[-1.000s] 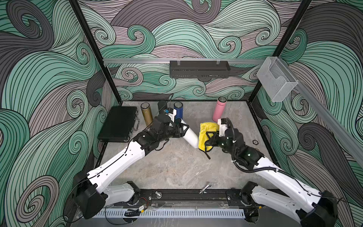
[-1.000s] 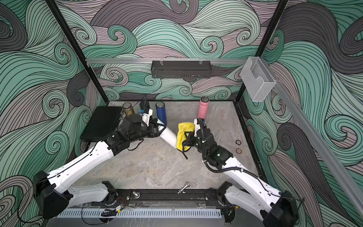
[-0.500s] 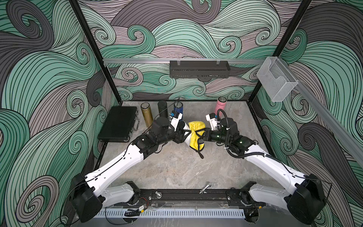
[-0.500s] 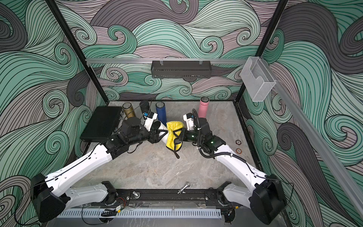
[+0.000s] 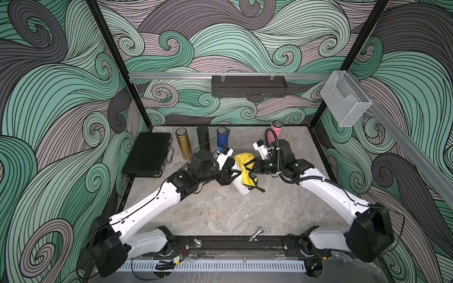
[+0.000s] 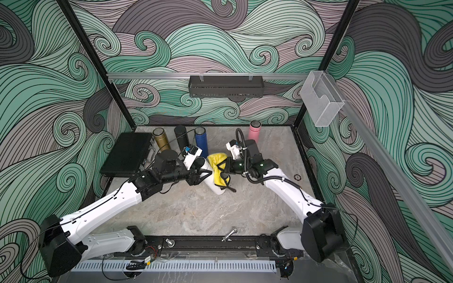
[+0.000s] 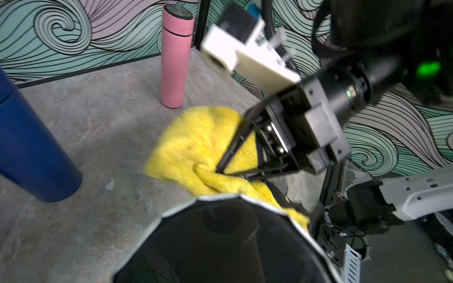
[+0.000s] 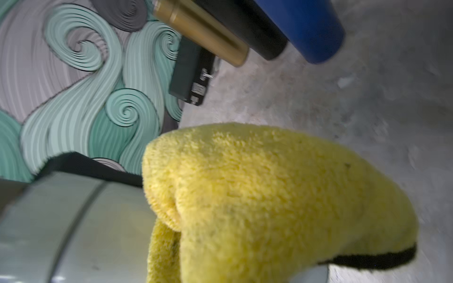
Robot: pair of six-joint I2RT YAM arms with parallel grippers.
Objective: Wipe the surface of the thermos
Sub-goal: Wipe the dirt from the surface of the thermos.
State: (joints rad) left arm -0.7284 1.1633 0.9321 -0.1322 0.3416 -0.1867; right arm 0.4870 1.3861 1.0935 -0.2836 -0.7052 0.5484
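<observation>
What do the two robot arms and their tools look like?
The left arm and right arm have white shells, black joints and black bases. The left tool and right tool are black, with thin triangular frames. A ribbed black hose runs along the right arm, where green lights glow.

left claw (image 5: 231,172) spread around the white thermos and right claw (image 5: 250,170) clamped shut, facing each other on outstretched, inward-angled arms (image 5: 157,203)

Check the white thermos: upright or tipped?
Tipped: the white thermos leans, held by the left gripper, unlike the upright pink thermos.
</observation>
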